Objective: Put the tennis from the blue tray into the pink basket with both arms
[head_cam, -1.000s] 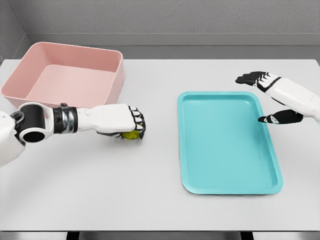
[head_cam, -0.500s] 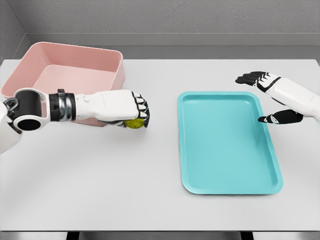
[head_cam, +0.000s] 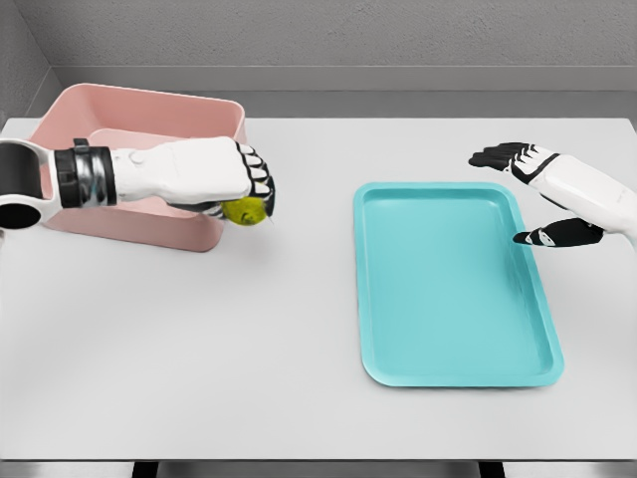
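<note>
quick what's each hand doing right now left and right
Left hand: closed around the tennis ball, beside the pink basket.
Right hand: open, holding nothing, beside the blue tray.

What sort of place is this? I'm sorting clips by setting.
Probably a simulated tabletop test bench: a plain white table against bare grey walls, holding only a pink plastic basket and an empty teal tray.

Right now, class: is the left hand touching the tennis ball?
Touching. The head view shows the left hand with fingers curled over the tennis ball, lifted by the pink basket.
</note>
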